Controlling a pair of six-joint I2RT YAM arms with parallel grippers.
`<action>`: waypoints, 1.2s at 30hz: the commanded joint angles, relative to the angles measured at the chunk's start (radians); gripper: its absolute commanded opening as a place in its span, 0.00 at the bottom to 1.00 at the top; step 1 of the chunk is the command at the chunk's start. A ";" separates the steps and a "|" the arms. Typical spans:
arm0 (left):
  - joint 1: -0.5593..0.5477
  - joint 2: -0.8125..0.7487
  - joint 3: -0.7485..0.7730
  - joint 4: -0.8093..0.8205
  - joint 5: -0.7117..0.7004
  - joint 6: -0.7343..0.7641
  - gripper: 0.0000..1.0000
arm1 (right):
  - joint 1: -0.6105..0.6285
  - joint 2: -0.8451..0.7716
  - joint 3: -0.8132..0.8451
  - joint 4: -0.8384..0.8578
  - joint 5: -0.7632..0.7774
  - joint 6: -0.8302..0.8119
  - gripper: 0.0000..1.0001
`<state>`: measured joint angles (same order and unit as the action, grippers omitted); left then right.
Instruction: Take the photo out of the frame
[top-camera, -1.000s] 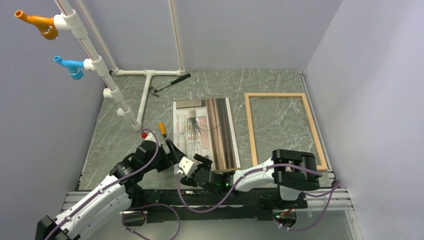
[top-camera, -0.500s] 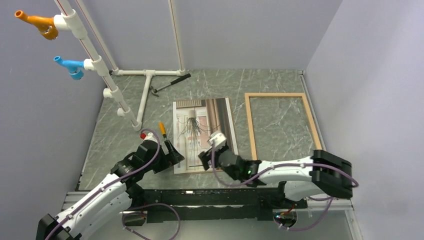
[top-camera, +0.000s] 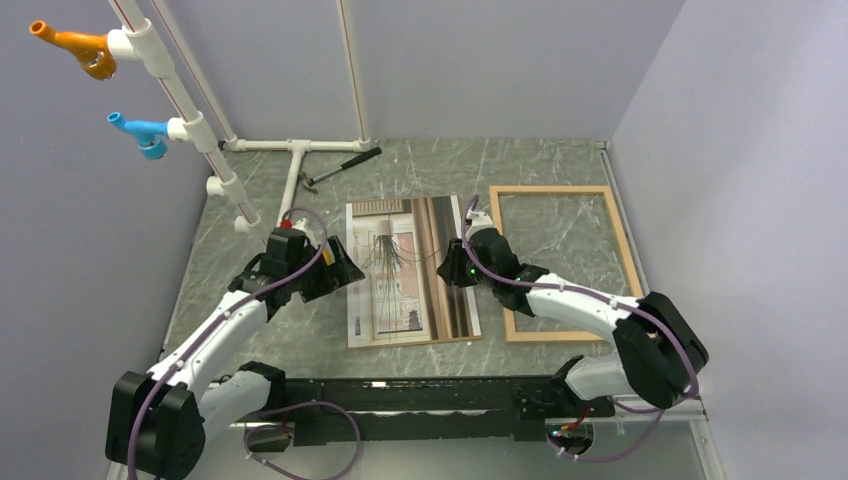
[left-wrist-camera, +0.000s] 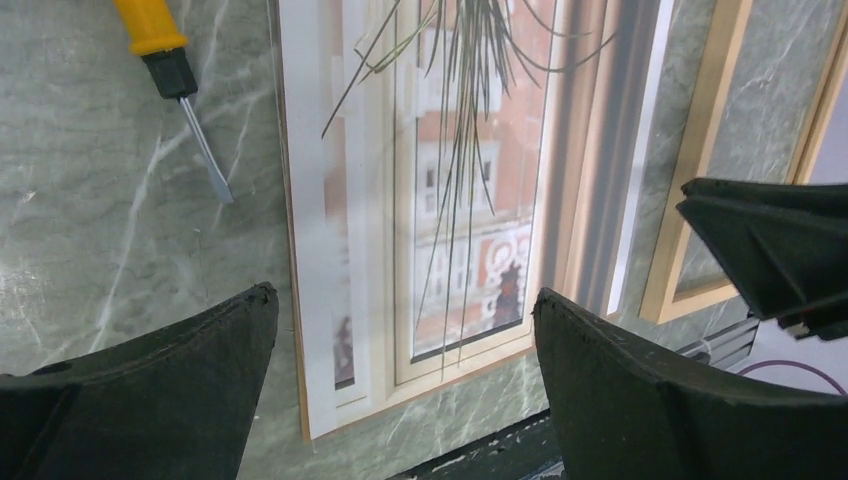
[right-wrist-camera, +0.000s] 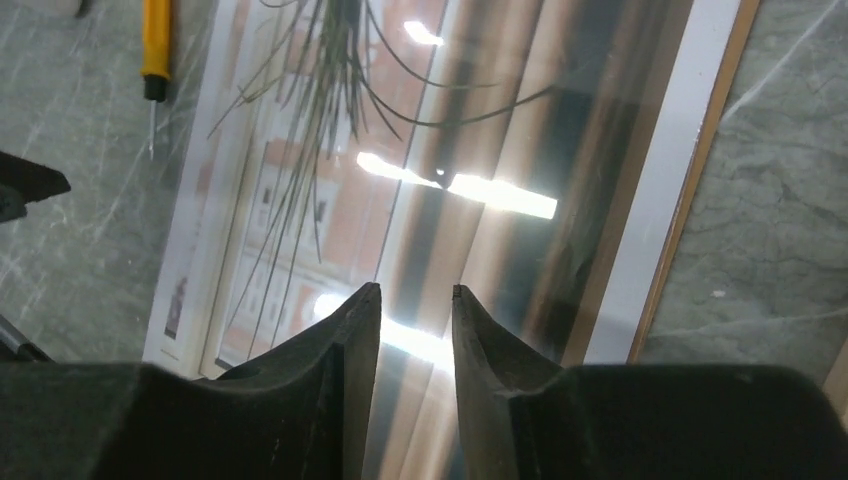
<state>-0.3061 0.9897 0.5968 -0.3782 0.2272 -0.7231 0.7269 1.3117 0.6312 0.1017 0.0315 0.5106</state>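
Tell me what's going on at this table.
Two robot arms are working on a photo and its frame. The photo lies flat on the table, out of the wooden frame, which sits empty just to its right. The left gripper is wide open over the photo's left edge. The right gripper is over its right side, jaws only narrowly apart. Neither holds anything. A yellow-handled screwdriver lies left of the photo.

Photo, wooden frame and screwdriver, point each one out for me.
photo (top-camera: 410, 270), top view, middle of the print.
wooden frame (top-camera: 550, 189), top view, far rail.
screwdriver (left-wrist-camera: 170, 72), left wrist view, black collar.
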 joint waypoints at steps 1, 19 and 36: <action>0.015 0.014 0.019 0.067 0.080 0.079 0.99 | -0.037 0.063 0.030 -0.042 -0.131 0.039 0.32; 0.020 0.305 0.212 0.181 -0.035 0.188 0.99 | -0.117 0.138 0.023 -0.047 -0.093 0.000 0.25; 0.055 0.727 0.457 0.245 -0.075 0.237 0.99 | -0.143 0.209 0.039 -0.025 -0.109 -0.023 0.25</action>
<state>-0.2520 1.6974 1.0145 -0.1951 0.1184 -0.4667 0.5941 1.5120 0.6571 0.0395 -0.0628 0.5045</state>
